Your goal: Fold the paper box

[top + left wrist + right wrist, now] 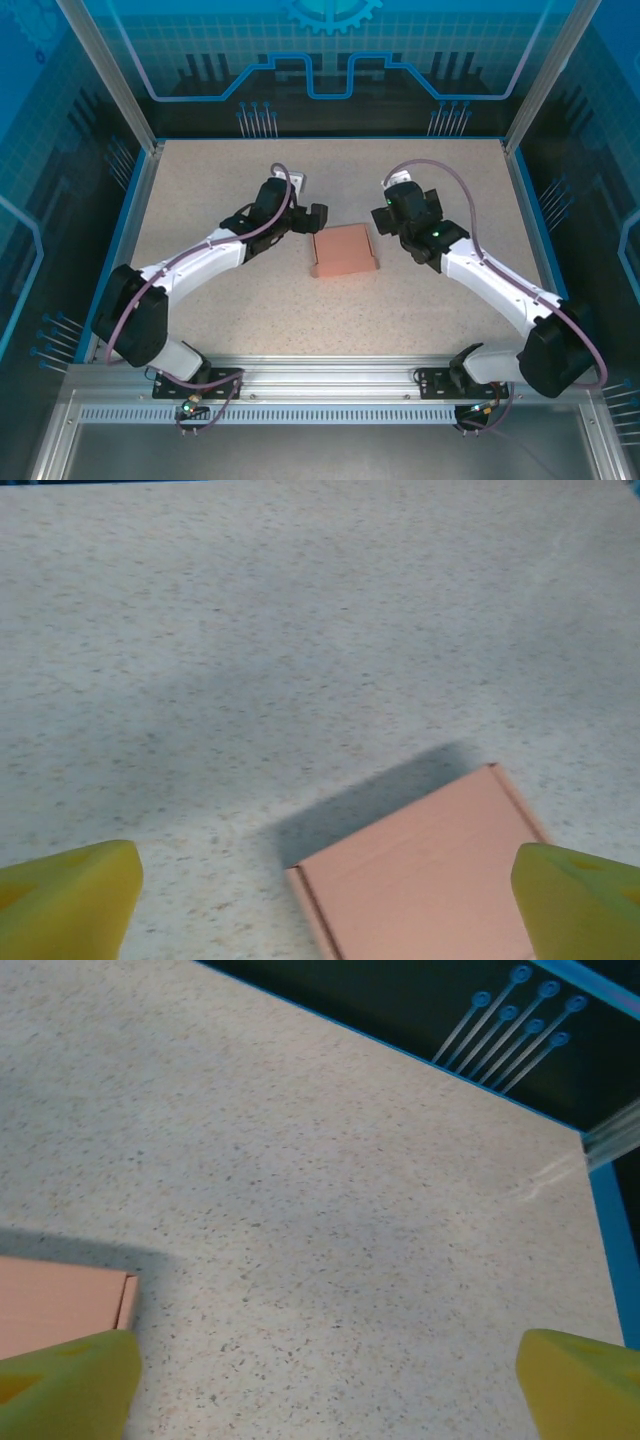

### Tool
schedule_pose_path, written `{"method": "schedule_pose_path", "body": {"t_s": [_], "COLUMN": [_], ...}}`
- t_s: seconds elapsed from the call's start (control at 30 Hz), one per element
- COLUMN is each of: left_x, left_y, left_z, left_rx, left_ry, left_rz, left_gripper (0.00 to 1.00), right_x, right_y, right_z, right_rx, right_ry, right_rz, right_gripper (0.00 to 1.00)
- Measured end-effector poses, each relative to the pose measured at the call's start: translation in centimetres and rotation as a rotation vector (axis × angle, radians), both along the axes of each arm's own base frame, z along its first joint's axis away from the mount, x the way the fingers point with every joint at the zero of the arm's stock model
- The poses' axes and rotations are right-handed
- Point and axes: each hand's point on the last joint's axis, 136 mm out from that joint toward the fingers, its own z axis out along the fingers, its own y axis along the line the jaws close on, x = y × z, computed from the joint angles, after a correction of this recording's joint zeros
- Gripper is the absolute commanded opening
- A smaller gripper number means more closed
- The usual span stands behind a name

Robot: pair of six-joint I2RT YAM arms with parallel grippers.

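Note:
The paper box (345,251) lies closed on the speckled table as a flat salmon-pink rectangle. My left gripper (312,216) hovers just off its upper left corner, jaws wide. In the left wrist view the box (430,870) sits low between the two yellow fingertips (70,900), and the left gripper (325,905) holds nothing. My right gripper (384,219) hangs open off the box's upper right corner. The right wrist view catches only a corner of the box (60,1305) beside its left fingertip (65,1385), and bare table lies under the right gripper (325,1385).
A blue rim (330,139) borders the table (220,300) at the back and sides, with aluminium posts (110,80) at the far corners. A metal rail (330,375) runs along the near edge by the arm bases. Free tabletop surrounds the box.

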Motion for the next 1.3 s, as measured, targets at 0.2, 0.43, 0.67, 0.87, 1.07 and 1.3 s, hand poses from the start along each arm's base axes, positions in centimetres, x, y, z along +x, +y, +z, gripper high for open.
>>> {"method": "schedule_pose_path", "body": {"t_s": [0.2, 0.43, 0.67, 0.87, 1.07, 1.3], "left_x": [-0.2, 0.7, 2.3, 2.7, 2.5, 1.2], "left_y": [2.0, 3.6, 0.9, -2.9, -5.3, -6.8], "left_z": [-0.3, -1.2, -4.7, -7.7, -9.9, -10.5], "left_rx": [0.060, 0.007, -0.040, -0.115, -0.171, -0.238], "left_ry": [-0.036, -0.013, 0.150, 0.286, 0.398, 0.476], "left_rz": [0.056, 0.091, -0.015, -0.155, -0.251, -0.335], "left_gripper": [0.99, 0.99, 0.99, 0.98, 0.93, 0.87], "right_x": [0.1, 0.0, -0.5, -0.9, -1.8, -2.1], "right_y": [-3.1, -4.9, -5.0, -2.6, -0.5, 0.5], "right_z": [0.1, -1.7, -4.0, -6.1, -7.2, -8.3], "right_rx": [0.045, 0.137, 0.236, 0.307, 0.371, 0.395], "right_ry": [-0.014, 0.020, 0.103, 0.209, 0.280, 0.333], "right_rz": [-0.105, -0.182, -0.182, -0.086, 0.012, 0.055], "right_gripper": [1.00, 1.00, 1.00, 0.99, 0.99, 0.98]}}
